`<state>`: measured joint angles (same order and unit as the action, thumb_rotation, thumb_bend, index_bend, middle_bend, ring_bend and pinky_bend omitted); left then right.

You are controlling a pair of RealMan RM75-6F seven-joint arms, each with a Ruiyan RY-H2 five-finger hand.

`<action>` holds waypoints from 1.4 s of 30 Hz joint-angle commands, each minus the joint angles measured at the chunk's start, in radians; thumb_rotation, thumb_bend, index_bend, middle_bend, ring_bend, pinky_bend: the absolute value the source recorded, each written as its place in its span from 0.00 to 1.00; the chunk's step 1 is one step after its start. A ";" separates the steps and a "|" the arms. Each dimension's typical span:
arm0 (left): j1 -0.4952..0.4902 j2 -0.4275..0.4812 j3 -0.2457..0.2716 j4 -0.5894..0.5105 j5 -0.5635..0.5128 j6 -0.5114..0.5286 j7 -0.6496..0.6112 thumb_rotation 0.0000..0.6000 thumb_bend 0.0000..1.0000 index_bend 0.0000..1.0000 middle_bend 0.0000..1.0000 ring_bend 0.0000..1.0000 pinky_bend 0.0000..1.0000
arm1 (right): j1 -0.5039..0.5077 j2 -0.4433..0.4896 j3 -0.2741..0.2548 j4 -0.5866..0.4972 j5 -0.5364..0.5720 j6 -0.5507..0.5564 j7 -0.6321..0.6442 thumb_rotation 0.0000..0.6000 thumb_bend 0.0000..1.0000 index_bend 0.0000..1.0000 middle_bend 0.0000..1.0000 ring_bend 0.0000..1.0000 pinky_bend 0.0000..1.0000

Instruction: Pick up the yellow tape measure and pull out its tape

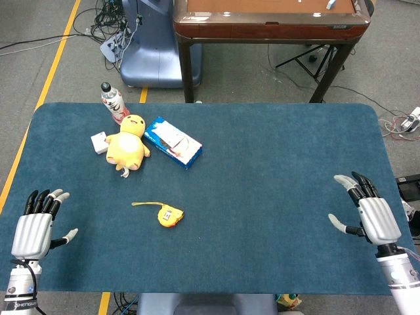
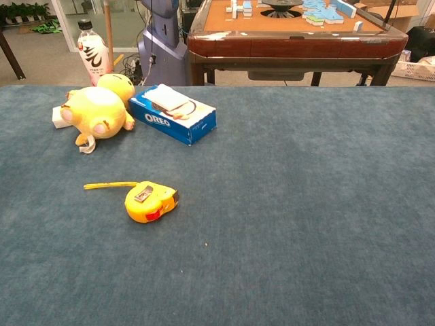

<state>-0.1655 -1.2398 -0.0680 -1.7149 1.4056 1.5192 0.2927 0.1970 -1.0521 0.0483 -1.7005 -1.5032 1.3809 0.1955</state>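
Observation:
The yellow tape measure (image 1: 170, 216) (image 2: 150, 202) lies on the blue table (image 1: 262, 197), a little left of centre, with a thin yellow strap trailing to its left. My left hand (image 1: 38, 227) hovers at the table's near left corner, fingers apart and holding nothing, well left of the tape measure. At the near right edge my right hand (image 1: 367, 213) is likewise spread and empty, far from the tape measure. Neither hand shows in the chest view.
A yellow plush toy (image 1: 128, 143) (image 2: 98, 107), a blue Oreo box (image 1: 172, 142) (image 2: 172, 113), a small white object (image 1: 99, 142) and a bottle (image 1: 113, 102) (image 2: 93, 51) stand at the back left. Beyond the table is a brown mahjong table (image 1: 269, 26).

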 commanded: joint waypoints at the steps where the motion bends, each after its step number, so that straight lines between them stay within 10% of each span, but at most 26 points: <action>1: 0.000 0.001 -0.001 0.000 0.003 -0.004 -0.005 1.00 0.14 0.21 0.17 0.09 0.02 | 0.000 0.001 0.001 -0.002 -0.002 -0.001 0.000 1.00 0.35 0.15 0.16 0.02 0.00; 28: -0.440 -0.009 -0.031 0.147 0.109 -0.627 -0.179 1.00 0.14 0.20 0.18 0.09 0.02 | 0.025 0.084 0.074 -0.093 0.032 0.005 -0.045 1.00 0.35 0.15 0.16 0.03 0.00; 42: -0.553 -0.133 -0.032 0.243 0.045 -0.735 -0.129 1.00 0.14 0.20 0.18 0.09 0.02 | 0.017 0.072 0.062 -0.087 0.039 -0.009 -0.048 1.00 0.35 0.15 0.16 0.03 0.00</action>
<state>-0.7103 -1.3612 -0.1023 -1.4786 1.4613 0.7919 0.1508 0.2142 -0.9804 0.1101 -1.7874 -1.4639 1.3719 0.1477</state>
